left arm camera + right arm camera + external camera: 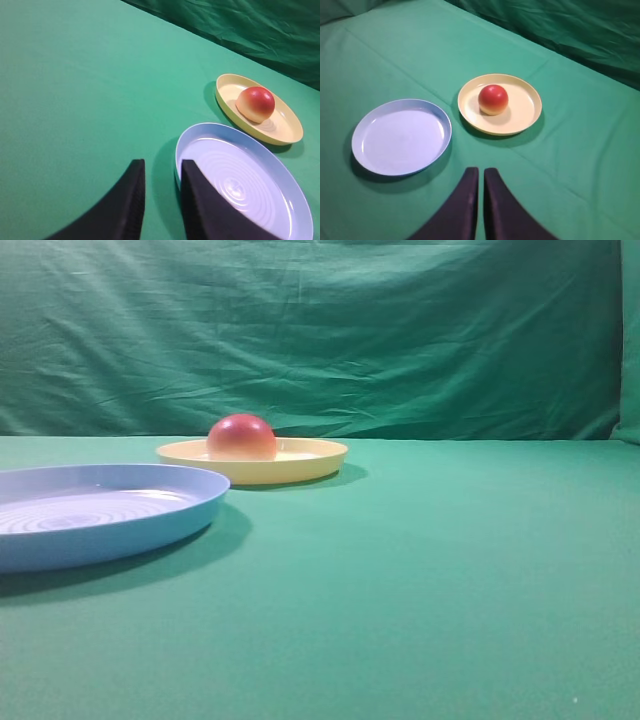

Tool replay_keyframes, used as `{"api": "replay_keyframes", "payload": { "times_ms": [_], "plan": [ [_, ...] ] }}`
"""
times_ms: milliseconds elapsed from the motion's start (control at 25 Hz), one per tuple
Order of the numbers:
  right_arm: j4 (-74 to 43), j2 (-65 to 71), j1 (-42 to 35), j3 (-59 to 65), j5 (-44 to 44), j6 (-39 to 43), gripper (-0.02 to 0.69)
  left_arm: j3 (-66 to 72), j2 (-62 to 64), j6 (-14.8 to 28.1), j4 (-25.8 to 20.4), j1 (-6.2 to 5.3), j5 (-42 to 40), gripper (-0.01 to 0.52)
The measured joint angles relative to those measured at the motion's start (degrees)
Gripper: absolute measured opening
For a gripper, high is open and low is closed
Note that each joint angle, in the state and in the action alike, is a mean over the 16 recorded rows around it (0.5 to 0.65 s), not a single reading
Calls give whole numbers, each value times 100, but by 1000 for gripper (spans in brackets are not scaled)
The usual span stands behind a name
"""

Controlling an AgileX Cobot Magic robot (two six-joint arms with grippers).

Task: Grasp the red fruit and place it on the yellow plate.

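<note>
Surface: table under green cloth (450, 570)
On it: yellow plate (320, 462), blue plate (180, 515), near each other, apart

The left tool (161, 200) fills the bottom of the frame, its two dark curved fingers (127, 205) standing a narrow gap apart with nothing between them. Just beyond and to the right of the right-hand finger lies a light-blue round plate (295, 200) with concentric rings, its near rim partly hidden behind that finger. Farther out and to the right, just beside the blue plate's far edge, sits the yellow plate (285, 131). The red fruit (255, 104) rests inside it, red on top and paler toward its base. Both plates lie on the green-covered table (85, 85), with rumpled green cloth (260, 25) rising behind.
</note>
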Motion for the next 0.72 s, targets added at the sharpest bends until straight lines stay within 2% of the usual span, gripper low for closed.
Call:
{"api": "replay_keyframes", "payload": {
  "times_ms": [320,720],
  "plan": [
    [-199,-829,-423,668,-95,120,0,0,0,0,0,0,0,157],
    [-319,-2109,-1995,2266,-1014,282,0,0,0,0,0,0,0,157]
  ]
}}
